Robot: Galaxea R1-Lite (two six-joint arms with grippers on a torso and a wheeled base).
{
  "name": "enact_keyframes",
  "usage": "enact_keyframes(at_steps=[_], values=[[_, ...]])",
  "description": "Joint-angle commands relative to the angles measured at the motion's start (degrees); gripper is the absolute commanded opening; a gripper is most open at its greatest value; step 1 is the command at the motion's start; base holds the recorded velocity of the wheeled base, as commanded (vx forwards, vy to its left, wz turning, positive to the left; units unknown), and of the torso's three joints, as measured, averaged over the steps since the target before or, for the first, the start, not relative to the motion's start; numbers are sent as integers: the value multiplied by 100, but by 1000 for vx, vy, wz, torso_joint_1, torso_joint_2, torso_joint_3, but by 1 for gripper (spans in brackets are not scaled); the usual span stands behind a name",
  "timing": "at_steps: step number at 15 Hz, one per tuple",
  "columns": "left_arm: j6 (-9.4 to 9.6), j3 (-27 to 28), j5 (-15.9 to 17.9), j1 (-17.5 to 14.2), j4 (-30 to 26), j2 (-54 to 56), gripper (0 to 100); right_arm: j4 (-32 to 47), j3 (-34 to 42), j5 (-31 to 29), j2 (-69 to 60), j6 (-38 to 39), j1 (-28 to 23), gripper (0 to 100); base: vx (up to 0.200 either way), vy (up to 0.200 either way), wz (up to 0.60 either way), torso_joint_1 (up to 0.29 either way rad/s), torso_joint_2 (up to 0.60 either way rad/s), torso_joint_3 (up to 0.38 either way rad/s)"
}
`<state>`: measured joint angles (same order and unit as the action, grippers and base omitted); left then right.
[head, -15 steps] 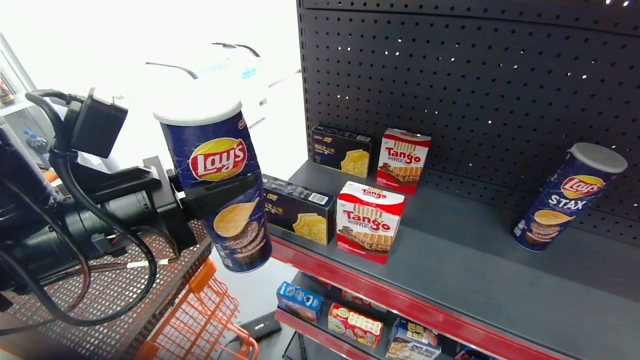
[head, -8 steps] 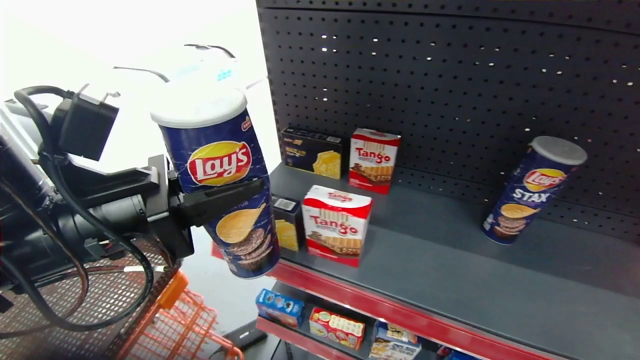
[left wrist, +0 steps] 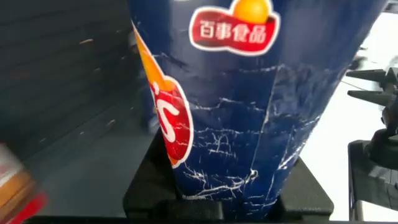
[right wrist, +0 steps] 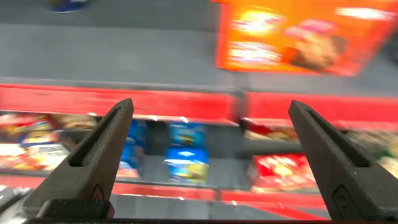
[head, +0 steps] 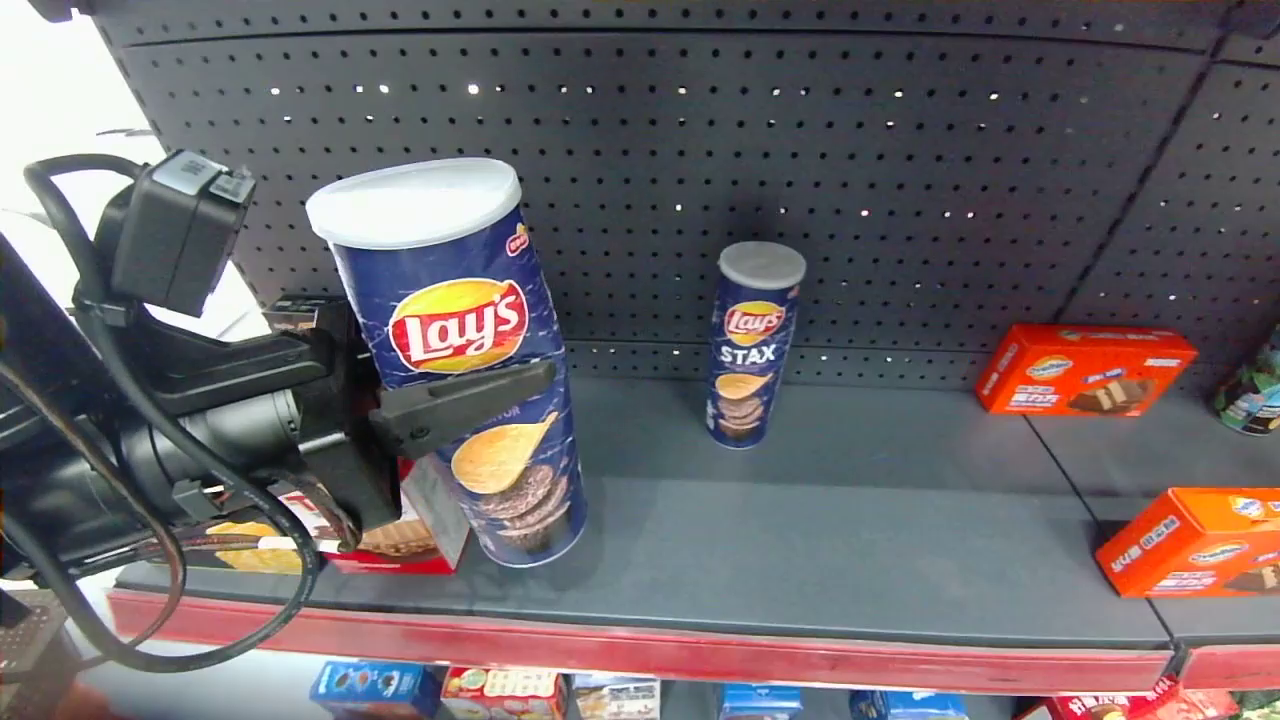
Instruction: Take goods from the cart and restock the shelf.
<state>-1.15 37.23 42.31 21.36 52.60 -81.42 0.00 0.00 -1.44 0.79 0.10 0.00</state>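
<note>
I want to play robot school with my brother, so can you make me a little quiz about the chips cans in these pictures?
1. True or false: the left gripper is shut on a chips can.
2. How does the other chips can sit on the shelf? A upright; B lying on its side; C upside down.
3. Fill in: the right gripper is ____.
Key: 1 true; 2 A; 3 open.
</note>
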Motion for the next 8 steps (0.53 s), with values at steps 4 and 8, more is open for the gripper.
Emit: enact_keyframes(at_steps=[4, 8], values=[[-8, -23, -48, -44, 4, 21, 0, 0, 0, -6, 9, -1, 0, 100, 0, 0, 0, 0, 0, 0], [-8, -84, -39, -44, 4, 91, 0, 0, 0, 3, 9, -1, 0, 100, 0, 0, -300, 0, 1, 1]])
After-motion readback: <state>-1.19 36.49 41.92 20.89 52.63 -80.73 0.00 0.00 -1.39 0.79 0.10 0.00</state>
